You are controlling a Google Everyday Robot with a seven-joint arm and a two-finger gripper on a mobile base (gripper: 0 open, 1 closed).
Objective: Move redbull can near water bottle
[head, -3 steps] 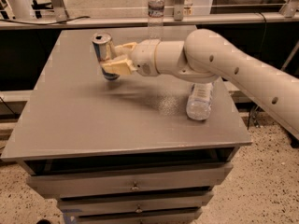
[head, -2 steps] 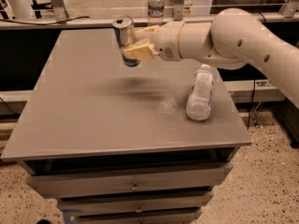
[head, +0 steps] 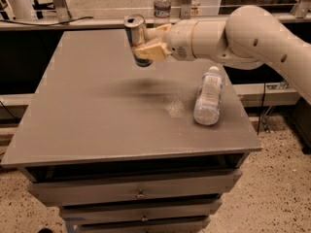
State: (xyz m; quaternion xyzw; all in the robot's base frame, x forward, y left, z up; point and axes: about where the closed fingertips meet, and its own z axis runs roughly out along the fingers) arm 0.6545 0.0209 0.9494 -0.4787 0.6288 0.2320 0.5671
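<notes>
A slim silver and blue metal can, the redbull can (head: 133, 29), hangs clear of the grey tabletop (head: 97, 110) over its far middle, tilted, its shadow lying on the surface below. The cream two-finger end effector (head: 146, 41) is closed on the can's sides, gripping it from the right, with the pale arm (head: 252, 33) reaching in from the right edge.

Just right of the can and farther back stands the slim clear plastic water bottle (head: 162, 3), with a white cap and a dark label band. It is at or just past the tabletop's rear edge, and I cannot tell which. To the right, a wider clear plastic bottle with a pale white-blue label (head: 209, 97) lies on its side near the tabletop's right edge.

The step in hand looks like the carry: the can is lifted and already close to the standing bottle. The next move probably calls for easing it back and slightly right, righting it, then lowering it onto the surface near the bottle without knocking it.

Count: one can, two clear bottles, one end effector.
</notes>
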